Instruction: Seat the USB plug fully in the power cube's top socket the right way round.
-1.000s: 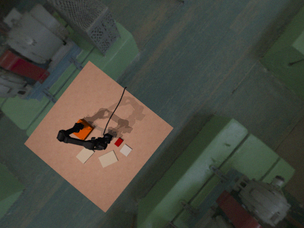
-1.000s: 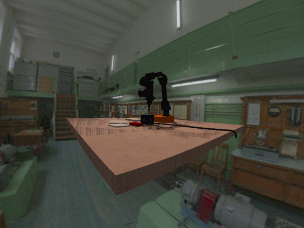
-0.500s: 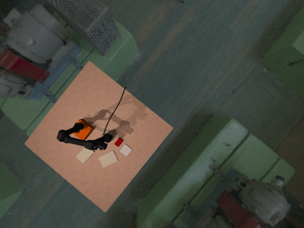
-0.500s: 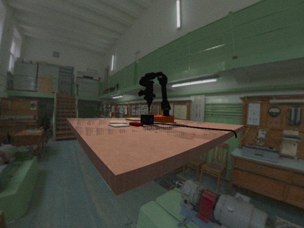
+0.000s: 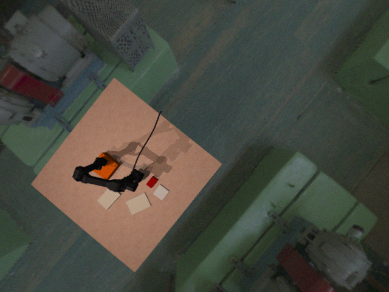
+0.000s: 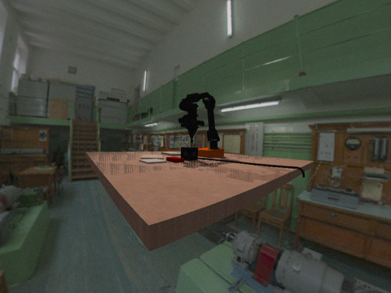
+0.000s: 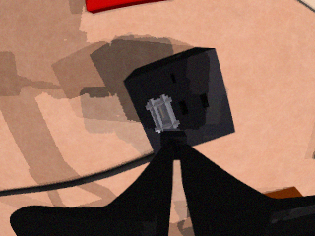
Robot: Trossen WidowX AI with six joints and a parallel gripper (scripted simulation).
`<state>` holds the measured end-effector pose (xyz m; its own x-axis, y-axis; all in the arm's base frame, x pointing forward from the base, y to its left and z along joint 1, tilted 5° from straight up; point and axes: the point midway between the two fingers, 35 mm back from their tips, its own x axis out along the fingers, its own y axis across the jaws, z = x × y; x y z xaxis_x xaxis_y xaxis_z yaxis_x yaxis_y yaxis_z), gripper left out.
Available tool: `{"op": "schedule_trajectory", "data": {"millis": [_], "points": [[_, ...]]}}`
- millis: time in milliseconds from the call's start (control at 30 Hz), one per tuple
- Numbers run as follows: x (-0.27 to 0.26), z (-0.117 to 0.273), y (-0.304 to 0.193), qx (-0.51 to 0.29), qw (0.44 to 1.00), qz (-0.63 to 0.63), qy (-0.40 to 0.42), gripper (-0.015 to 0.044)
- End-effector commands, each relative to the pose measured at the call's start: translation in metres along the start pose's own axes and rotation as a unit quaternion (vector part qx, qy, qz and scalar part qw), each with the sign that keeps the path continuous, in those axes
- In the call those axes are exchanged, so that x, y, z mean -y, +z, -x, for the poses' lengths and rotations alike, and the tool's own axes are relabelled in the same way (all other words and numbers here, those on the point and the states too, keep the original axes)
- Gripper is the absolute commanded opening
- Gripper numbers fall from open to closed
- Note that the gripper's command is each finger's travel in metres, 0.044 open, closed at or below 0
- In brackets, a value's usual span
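Observation:
The black power cube [image 6: 189,154] [image 7: 197,93] stands on the table, turned at an angle in the wrist view. Its grey metal-framed socket [image 7: 154,114] shows on top, near one edge. My gripper [image 6: 191,138] [image 7: 175,151] is above the cube, pointing down and shut on the dark USB plug [image 7: 173,137]. The plug is beside the socket in the wrist view, with the socket's frame uncovered. The plug's metal end is hidden, and I cannot tell whether it touches the cube. A black cable [image 5: 146,142] [image 6: 246,163] [image 7: 89,180] runs from the cube over the table edge.
A red block [image 5: 152,182] [image 6: 175,159] [image 7: 123,4] lies close to the cube. A white flat block [image 5: 161,192] lies beyond it. Two cream flat pieces, one [image 5: 109,198] near the arm and another [image 5: 138,203], lie nearby. The orange base [image 5: 106,171] [image 6: 211,153] is under the arm.

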<state>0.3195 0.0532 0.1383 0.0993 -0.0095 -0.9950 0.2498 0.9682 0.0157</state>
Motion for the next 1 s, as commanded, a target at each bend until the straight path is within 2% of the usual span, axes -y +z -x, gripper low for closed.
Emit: {"op": "schedule_trajectory", "data": {"millis": [0,467,967], "points": [[0.0000,-0.0001,-0.0001,0.000,0.998,0.055,0.000,0.0000],[0.0000,-0.0001,-0.0001,0.000,0.972,0.236,0.000,0.0000],[0.0000,-0.0001,-0.0001,0.000,0.907,0.421,0.000,0.0000]]}}
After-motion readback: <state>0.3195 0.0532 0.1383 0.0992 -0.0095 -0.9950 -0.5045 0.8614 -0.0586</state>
